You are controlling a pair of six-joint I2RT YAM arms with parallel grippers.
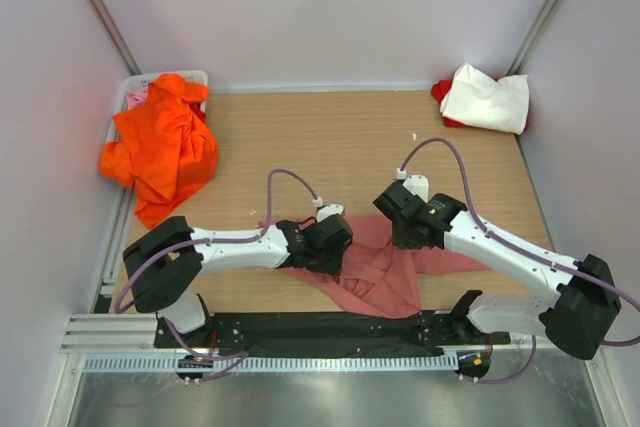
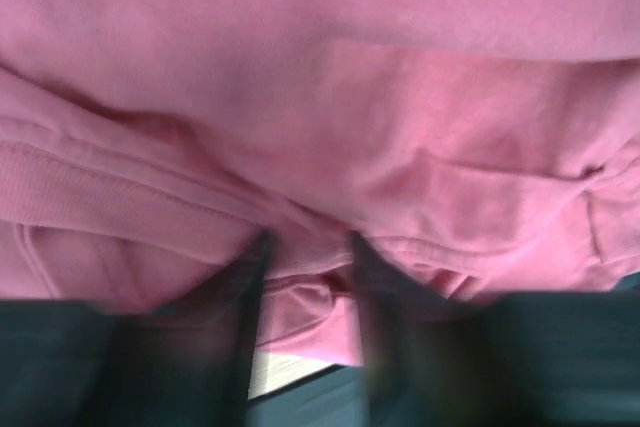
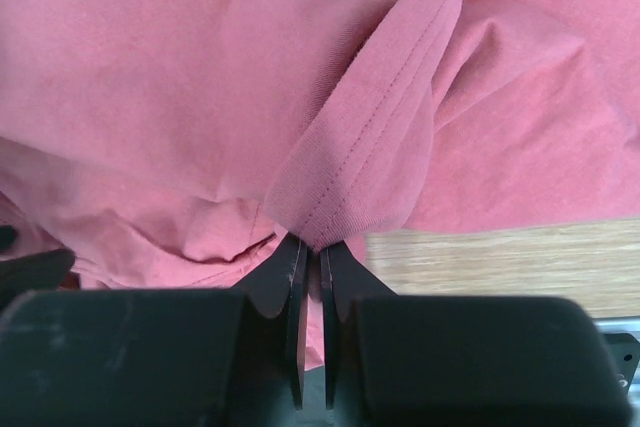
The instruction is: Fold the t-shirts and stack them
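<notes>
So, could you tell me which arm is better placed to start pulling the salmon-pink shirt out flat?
Right, I'd say. The right gripper is shut on a stitched hem of the salmon-pink shirt; the left gripper has its jaws apart over bunched cloth, with no grip yet.

The salmon-pink t-shirt (image 2: 330, 97) fills nearly the whole view, rumpled into soft folds, with a ribbed hem along the left. The left gripper (image 2: 307, 242) has its two dark fingers (image 2: 245, 297) apart, tips against the cloth, with a bunched fold between them and a sliver of pale table (image 2: 290, 372) just below
</notes>
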